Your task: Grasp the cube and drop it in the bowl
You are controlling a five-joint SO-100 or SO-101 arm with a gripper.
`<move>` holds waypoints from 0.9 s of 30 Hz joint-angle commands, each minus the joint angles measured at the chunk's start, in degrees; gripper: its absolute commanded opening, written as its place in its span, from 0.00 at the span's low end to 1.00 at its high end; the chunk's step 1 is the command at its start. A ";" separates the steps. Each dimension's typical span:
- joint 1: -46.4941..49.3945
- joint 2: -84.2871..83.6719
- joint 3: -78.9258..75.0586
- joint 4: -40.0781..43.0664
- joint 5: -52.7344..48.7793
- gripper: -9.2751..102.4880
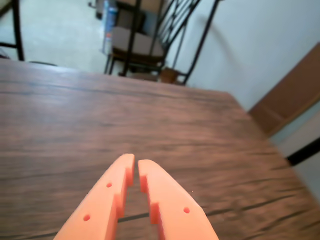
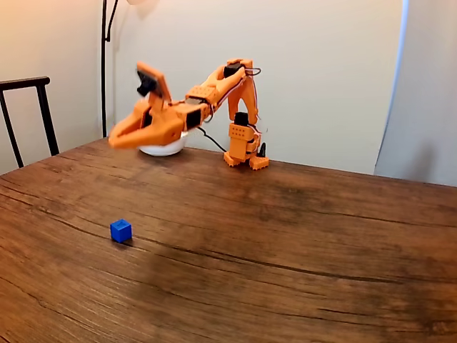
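Nearest, lower left in the fixed view, the cube (image 2: 121,230) sits alone on the counter (image 2: 300,236). Farther back, upper left, the hand (image 2: 114,141) hovers empty, fingers nearly pressed together, before the bowl (image 2: 163,148).

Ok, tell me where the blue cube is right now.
In the fixed view the blue cube sits alone on the wooden table, low on the left, well in front of the raised gripper and the white bowl behind it.
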 commanded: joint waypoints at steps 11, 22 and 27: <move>-2.72 -11.25 -11.16 -1.05 -3.78 0.09; -3.69 -16.88 -14.59 -1.05 -5.19 0.26; -4.04 -17.14 -13.80 -1.05 -5.27 0.44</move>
